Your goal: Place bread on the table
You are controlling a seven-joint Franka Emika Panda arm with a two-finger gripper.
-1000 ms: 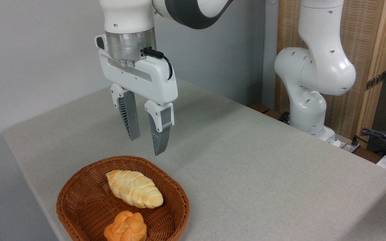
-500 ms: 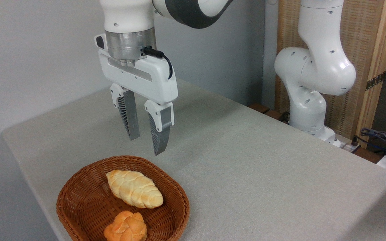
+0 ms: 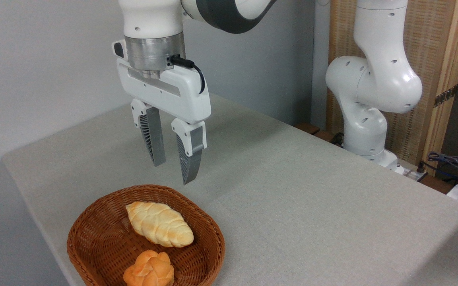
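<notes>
Gripper [image 3: 172,173] hangs empty above the basket's [image 3: 94,222] far rim, fingers fully open, probably lining up. The bread [image 3: 148,271] sits at the basket's near edge, partly cropped, not on the table [image 3: 312,206] yet.

Matt cloth table [image 3: 292,190]; woven wicker basket [image 3: 94,242]; glossy plastic pincer [image 3: 172,171]

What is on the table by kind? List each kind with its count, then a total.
Bread: 2, the orange knotted bun and the pale braided loaf.
Wicker basket: 1, holding both.
Total: 3 things on the table.
</notes>
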